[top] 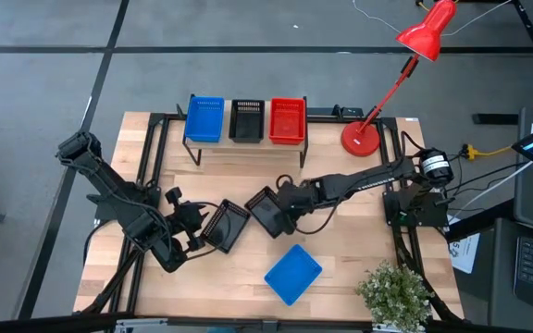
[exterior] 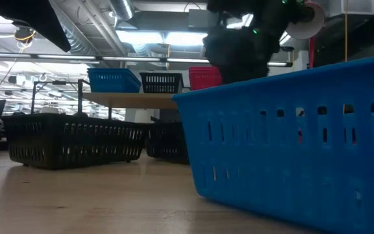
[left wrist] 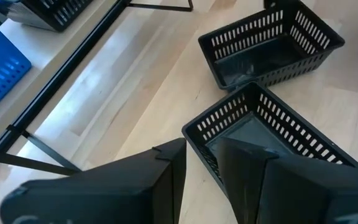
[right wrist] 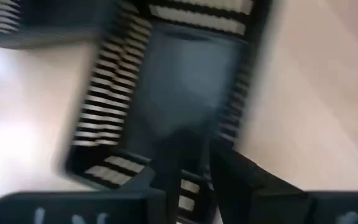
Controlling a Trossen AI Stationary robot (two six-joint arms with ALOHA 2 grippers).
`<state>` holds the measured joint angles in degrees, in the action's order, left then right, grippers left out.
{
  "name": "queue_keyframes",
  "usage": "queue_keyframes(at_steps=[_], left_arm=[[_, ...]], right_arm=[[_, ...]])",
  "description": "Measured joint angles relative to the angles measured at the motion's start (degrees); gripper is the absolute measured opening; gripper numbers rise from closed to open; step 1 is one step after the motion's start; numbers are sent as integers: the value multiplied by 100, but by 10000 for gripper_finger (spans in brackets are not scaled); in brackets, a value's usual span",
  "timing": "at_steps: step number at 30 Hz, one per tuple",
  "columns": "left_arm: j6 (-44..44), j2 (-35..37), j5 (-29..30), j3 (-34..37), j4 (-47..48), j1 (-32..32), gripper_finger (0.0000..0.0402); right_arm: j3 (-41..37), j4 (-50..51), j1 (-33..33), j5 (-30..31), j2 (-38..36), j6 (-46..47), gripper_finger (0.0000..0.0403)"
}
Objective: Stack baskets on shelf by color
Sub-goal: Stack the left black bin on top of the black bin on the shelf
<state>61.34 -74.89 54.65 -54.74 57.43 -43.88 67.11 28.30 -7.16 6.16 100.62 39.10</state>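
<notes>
The shelf (top: pixel 248 146) stands at the table's far side and carries a blue basket (top: pixel 204 118), a black basket (top: pixel 245 118) and a red basket (top: pixel 287 120). Two more black baskets rest on their bottoms at mid-table. The left one (top: pixel 225 225) is at my left gripper (top: pixel 204 232), which is part open and not yet on it. The right one (top: pixel 266 213) is under my right gripper (top: pixel 287 200), which is part open and moving over it in a blurred wrist view. A loose blue basket (top: pixel 292 273) lies toward the near edge and fills the low view (exterior: pixel 291 143). My left gripper (left wrist: pixel 202 149) hovers beside and above the left black basket, holding nothing. It comes slanting down from the table's left. The basket sits flat on the table (exterior: pixel 76 140). My right gripper (right wrist: pixel 194 155) moves over the right black basket, not holding it, coming from above and from the table's right. The basket's bottom is on the table (exterior: pixel 167 146).
A red desk lamp stands with its base (top: pixel 360 137) right of the shelf. A potted plant (top: pixel 394 294) sits at the near right corner. Black frame rails (top: pixel 146 157) run along the table's left side. Bare wood (top: pixel 248 176) lies between the shelf and the black baskets.
</notes>
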Motion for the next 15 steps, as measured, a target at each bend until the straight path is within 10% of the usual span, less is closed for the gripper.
queue_keyframes(at_steps=[8,15], left_arm=[[0,0,-8,0,-1,-2,81],[-42,0,-10,0,0,-2,81]], right_arm=[[2,-1840,-103,-1266,-2,-1022,81],[4,-814,-288,-1017,10,-3404,81]])
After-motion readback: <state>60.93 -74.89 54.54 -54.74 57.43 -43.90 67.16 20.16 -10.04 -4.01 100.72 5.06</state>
